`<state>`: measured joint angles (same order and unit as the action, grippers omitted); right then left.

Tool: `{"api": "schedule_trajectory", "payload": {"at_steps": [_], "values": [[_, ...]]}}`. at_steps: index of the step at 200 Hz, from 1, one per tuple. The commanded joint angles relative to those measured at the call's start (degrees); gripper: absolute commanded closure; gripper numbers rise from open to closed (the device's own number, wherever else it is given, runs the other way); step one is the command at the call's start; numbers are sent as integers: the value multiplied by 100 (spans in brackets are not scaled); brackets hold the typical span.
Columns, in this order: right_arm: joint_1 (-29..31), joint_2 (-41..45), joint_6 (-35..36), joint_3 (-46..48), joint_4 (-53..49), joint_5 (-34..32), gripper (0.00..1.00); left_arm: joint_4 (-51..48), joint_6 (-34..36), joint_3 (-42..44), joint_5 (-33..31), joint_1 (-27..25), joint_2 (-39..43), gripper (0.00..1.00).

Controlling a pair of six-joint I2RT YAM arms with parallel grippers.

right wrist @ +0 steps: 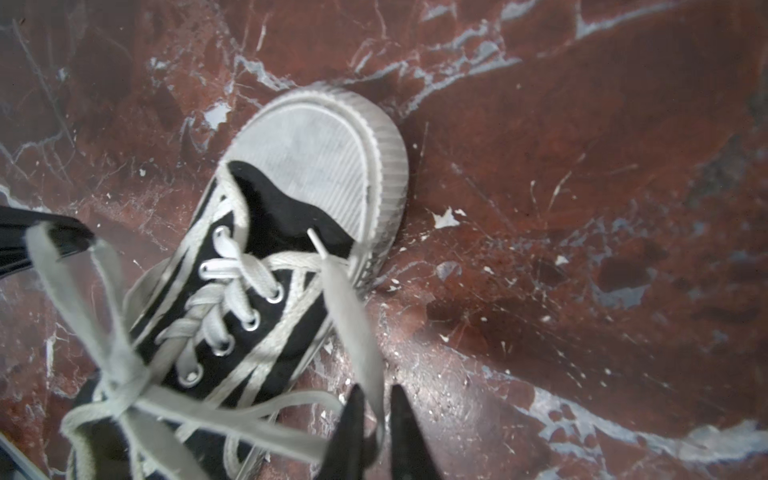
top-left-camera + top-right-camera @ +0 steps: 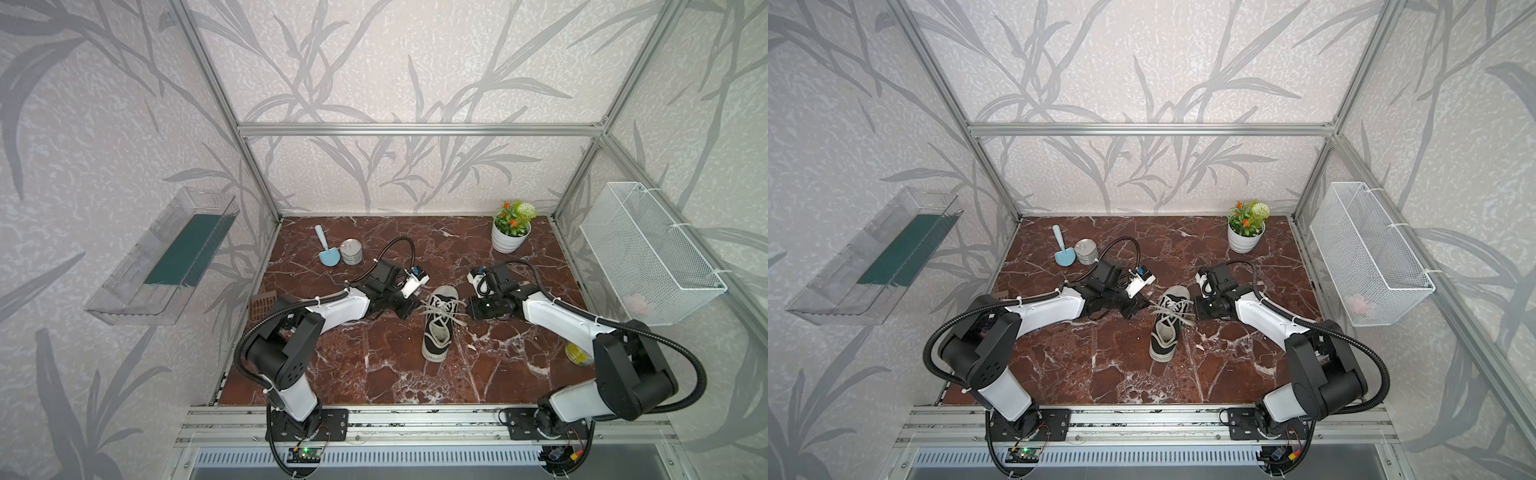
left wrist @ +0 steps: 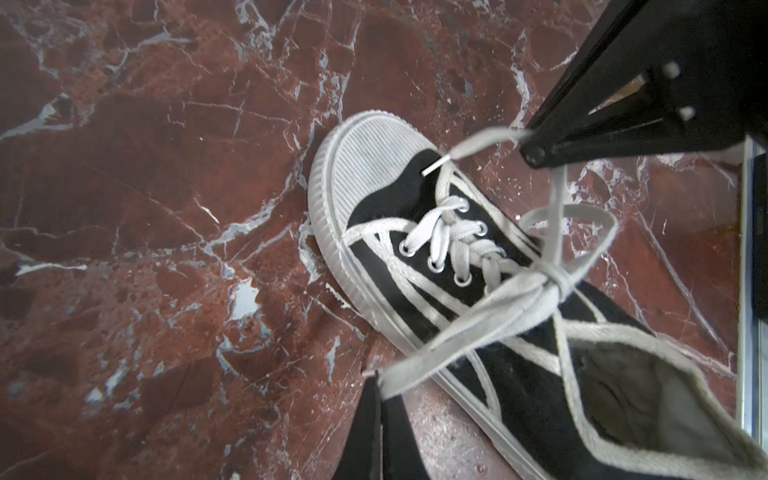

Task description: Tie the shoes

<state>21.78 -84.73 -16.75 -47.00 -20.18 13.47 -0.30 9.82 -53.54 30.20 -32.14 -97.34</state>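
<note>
White laces (image 1: 353,324) run between parted right gripper (image 1: 377,390) fingers, indistinct from above.

Sneaker (image 2: 438,328) is black canvas with off-white stripes, a ribbed white toe cap (image 3: 374,166) and greyish-white laces (image 3: 511,291). Worktop (image 2: 374,374) is dark red marble with white veins. Walls (image 2: 374,62) are pale grey with a darker grey leaf print. There's also a light blue shovel (image 2: 326,253), a silver can (image 2: 351,251), and a white pot (image 2: 509,243) with green leaves and orange flowers.
</note>
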Motion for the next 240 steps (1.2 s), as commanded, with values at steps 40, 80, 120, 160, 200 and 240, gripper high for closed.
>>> {"api": "schedule_trajectory", "payload": {"at_steps": [40, 80, 120, 160, 200, 240], "values": [[-278, 146, -528, 180, -192, -405, 64, 78, -42, -69, 51, 34, -65, 100], [-359, 357, -388, 349, 258, 137, 63, 94, -34, -70, 64, 38, -66, 100], [-333, -428, -386, 8, 495, 786, 61, 98, -59, -69, 67, 41, -74, 100], [-262, -935, -363, -282, 584, 804, 61, 115, -120, -35, 61, 41, -44, 100], [-132, -1117, -507, -614, 157, -482, 61, 166, -144, -1, 65, 38, -63, 100], [-55, -1038, -525, -950, -757, -2021, 60, 165, -135, -22, 56, 37, -87, 100]]}}
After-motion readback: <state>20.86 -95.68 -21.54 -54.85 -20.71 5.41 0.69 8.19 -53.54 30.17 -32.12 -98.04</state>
